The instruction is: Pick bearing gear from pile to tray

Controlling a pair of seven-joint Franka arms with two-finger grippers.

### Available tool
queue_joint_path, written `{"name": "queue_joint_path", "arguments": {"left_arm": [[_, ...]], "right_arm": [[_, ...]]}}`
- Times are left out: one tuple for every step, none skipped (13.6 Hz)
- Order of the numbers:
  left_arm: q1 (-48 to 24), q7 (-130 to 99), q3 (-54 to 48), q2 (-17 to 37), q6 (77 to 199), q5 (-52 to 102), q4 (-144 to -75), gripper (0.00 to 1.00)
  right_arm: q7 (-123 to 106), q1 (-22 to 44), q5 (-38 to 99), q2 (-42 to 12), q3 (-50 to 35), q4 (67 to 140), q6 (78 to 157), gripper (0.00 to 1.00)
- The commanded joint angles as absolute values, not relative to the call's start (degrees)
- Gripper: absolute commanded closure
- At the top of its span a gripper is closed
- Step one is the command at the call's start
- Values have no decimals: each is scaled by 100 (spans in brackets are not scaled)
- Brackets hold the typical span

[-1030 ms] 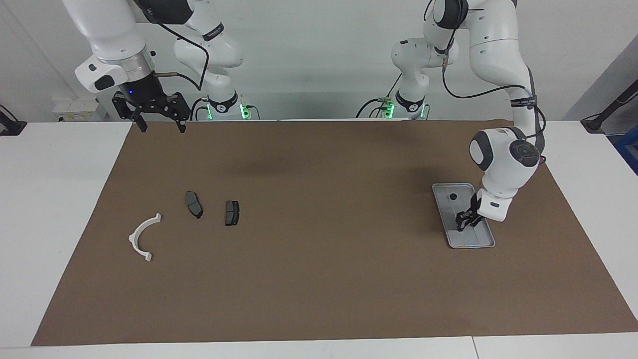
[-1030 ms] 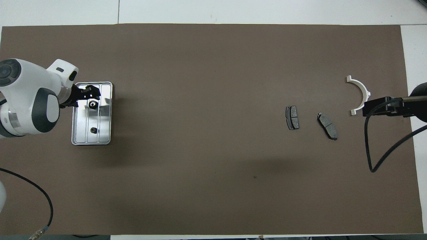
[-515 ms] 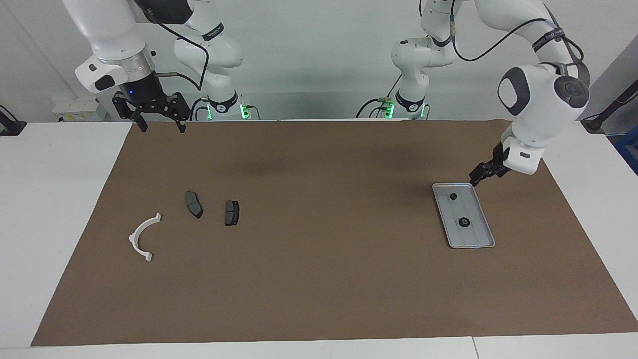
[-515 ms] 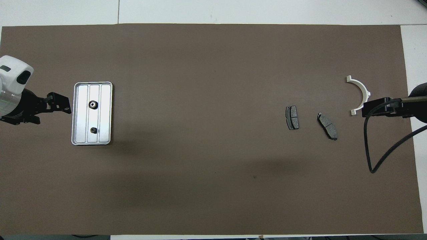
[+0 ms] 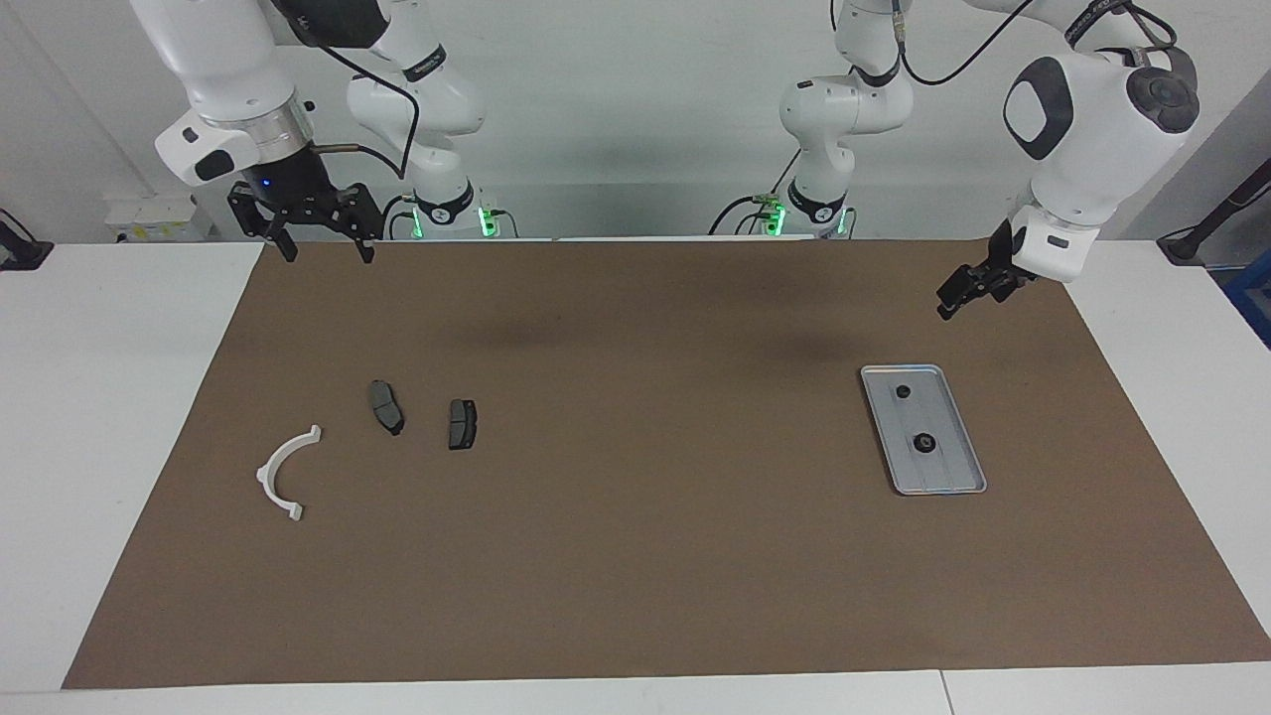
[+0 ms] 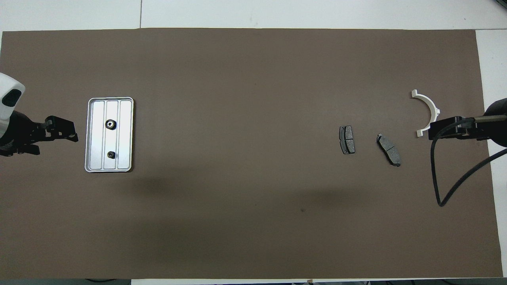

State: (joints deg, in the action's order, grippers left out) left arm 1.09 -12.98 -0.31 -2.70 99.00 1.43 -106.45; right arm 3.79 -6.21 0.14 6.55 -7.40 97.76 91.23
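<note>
Mat (image 5: 635, 556): brown sheet over most of the white table; bare white margins at both ends. Wide open stretch through the middle, between tray and pile.

Tray (image 5: 953, 467): silver, ribbed, flat on the mat toward the left arm's end, set in from the mat's edge. Holds two small black round parts, apart from each other: one (image 6: 110, 124) farther from the robots, with a pale centre, probably the bearing gear; one (image 6: 111, 154) nearer.

Pile, toward the right arm's end, all pieces apart:
- white half-ring (image 5: 286, 470), closest to the mat's end edge;
- dark pad (image 5: 386, 406), tilted;
- dark pad (image 5: 462, 423), beside it toward the middle.

Left gripper (image 5: 955, 296): in the air over bare mat, clear of the tray, between it and the mat's end edge. Fingers apart, nothing held.

Right gripper (image 5: 320, 238): waiting above the mat's end, near the white half-ring. Fingers spread wide, empty.
</note>
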Motion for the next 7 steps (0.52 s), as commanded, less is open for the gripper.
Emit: {"name": "queue_joint_path", "arguments": {"left_arm": [[149, -1003, -35, -413, 9870, 229, -10644, 0], [149, -976, -35, -413, 9948, 229, -10661, 0], [141, -915, -35, -413, 10106, 220, -10687, 0], [149, -844, -35, -335, 10134, 202, -10627, 0], [123, -835, -53, -230, 10108, 150, -10504, 0], [114, -835, -96, -72, 9942, 97, -10268, 0], [106, -835, -105, -44, 9723, 88, -10083, 0]], "right_arm": [[264, -703, 132, 712, -791, 9791, 9035, 0], [264, -703, 132, 712, -791, 9800, 9035, 0], [264, -703, 132, 712, -791, 9800, 9035, 0], [264, -703, 132, 712, -791, 9800, 9044, 0], [264, -694, 132, 712, -791, 9800, 9044, 0], [264, -694, 132, 712, -791, 9800, 9035, 0], [264, -694, 132, 738, -800, 9826, 9035, 0]]}}
